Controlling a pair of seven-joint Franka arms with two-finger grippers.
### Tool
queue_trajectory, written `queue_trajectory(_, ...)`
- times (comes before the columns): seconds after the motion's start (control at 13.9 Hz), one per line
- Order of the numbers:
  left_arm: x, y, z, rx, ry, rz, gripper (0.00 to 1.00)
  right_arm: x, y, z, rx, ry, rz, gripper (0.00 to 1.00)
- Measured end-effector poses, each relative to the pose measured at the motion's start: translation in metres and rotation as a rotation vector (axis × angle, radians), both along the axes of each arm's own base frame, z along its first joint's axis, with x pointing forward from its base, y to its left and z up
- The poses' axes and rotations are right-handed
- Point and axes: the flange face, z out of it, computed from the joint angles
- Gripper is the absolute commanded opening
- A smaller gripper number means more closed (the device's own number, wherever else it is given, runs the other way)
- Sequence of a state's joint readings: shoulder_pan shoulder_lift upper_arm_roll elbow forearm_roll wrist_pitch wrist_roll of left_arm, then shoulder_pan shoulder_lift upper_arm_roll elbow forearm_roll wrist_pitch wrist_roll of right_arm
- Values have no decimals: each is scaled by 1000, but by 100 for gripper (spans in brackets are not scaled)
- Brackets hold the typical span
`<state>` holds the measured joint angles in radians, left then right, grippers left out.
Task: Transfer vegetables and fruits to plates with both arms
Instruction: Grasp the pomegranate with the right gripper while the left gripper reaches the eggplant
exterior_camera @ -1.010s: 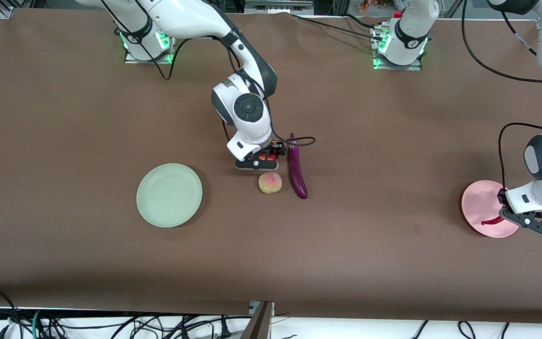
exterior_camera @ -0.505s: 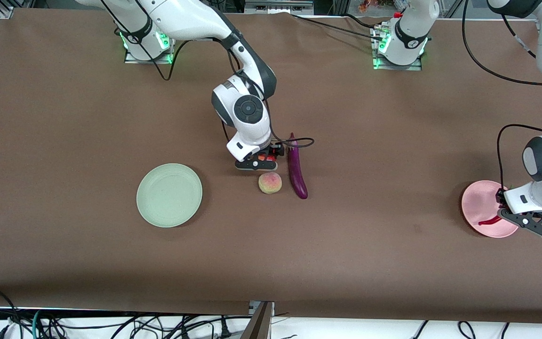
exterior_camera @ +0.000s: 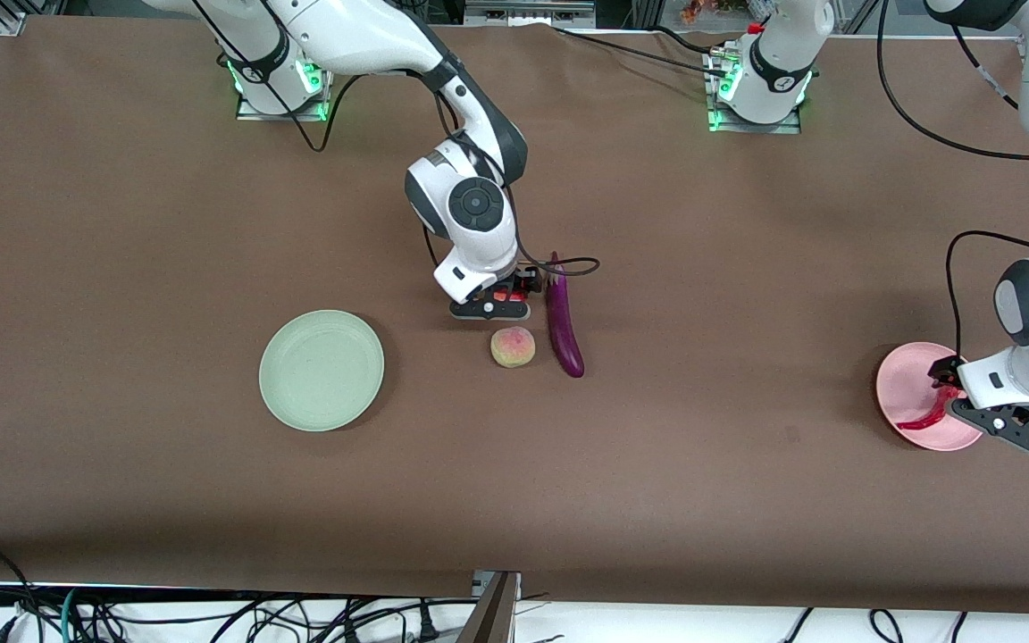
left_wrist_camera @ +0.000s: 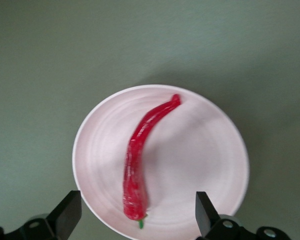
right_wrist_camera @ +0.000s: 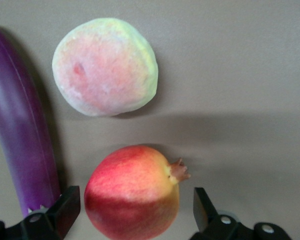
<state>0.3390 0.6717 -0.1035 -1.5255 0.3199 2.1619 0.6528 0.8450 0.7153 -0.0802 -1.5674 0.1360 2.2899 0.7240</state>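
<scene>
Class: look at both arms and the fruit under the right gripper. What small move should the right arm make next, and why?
Probably lower the right gripper a little and close on the red fruit. Its fingers are open with the fruit between them, still resting on the table beside the peach and eggplant. The green plate holds nothing. The open left gripper hangs over the chili lying on the pink plate.

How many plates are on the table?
2. The green plate lies toward the right arm's end of the table, with nothing on it. The pink plate lies toward the left arm's end, holding the red chili.
</scene>
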Motion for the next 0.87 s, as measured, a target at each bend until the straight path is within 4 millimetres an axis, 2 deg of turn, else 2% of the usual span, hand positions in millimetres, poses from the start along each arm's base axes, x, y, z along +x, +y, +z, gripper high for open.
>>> queue_trajectory(0.14,1,-34,27,-26,54,-22,100,-4,4,0,0,0,8,100)
queue_trajectory(0.36,-6,-98,69,-65,127,7,100,-6,3,-3,-4,4,17,100)
queue_trajectory(0.5,-13,-140,85,-95,167,49,100,-7,2,-6,-9,8,25,98)
queue_trajectory(0.72,-20,-188,89,-210,216,151,100,-7,0,-8,-12,10,25,70)
queue_trajectory(0.87,-23,-221,92,-262,234,226,100,-6,0,-5,-10,7,24,59)
